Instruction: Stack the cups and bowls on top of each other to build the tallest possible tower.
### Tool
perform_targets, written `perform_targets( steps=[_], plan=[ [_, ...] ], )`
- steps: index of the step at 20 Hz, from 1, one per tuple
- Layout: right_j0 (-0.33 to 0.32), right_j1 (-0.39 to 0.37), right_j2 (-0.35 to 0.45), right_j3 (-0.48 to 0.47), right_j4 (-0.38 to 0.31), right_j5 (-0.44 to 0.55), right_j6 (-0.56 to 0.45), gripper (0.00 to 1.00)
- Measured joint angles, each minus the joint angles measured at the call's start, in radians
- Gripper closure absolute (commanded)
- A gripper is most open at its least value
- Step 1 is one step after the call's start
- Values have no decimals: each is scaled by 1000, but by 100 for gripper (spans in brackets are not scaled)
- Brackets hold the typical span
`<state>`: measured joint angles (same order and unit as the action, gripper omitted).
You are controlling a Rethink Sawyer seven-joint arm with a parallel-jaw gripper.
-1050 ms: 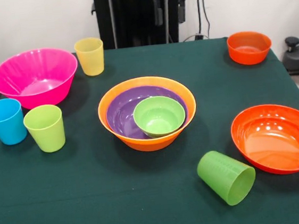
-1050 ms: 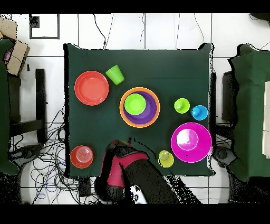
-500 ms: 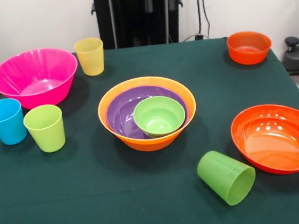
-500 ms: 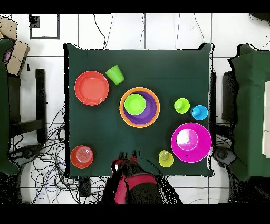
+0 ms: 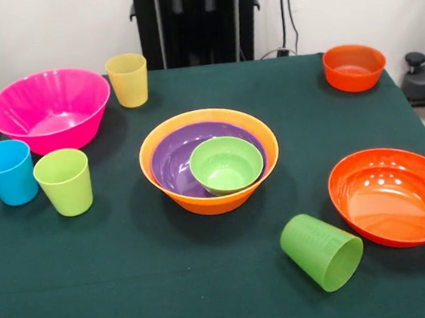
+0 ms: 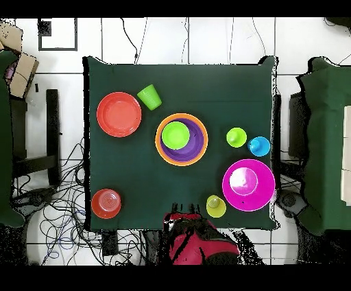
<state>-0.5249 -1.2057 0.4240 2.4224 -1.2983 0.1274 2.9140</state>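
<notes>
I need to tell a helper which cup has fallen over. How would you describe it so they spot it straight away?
Start at the wide shallow red-orange bowl near one table edge. Just beside its rim lies the darker green cup. It is the only cup tipped on its side; the yellow, blue and lime green cups stand upright near the large pink bowl.

At the middle of the tabletop (image 5: 135,289) in the front view sits a nest of three bowls (image 5: 209,160), the smallest bowl (image 5: 226,164) innermost, toward the right. At upper left is a big bowl (image 5: 49,108), with an upright cup (image 5: 127,80) just to its right and two upright cups (image 5: 36,177) side by side below it. At upper right is a small bowl (image 5: 354,67). At lower right is a wide bowl (image 5: 396,196), with a tipped cup (image 5: 322,251) lying just to its lower left.
</notes>
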Motion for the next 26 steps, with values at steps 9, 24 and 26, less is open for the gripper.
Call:
perform_targets(
  steps=[9, 24, 26],
  plan=[
    [-173, 144, -62, -39, -254, -26, 0, 0],
    [-408, 266, -10, -106, -453, -26, 0, 0],
    [-424, 278, 12, -109, -471, -26, 0, 0]
  ],
)
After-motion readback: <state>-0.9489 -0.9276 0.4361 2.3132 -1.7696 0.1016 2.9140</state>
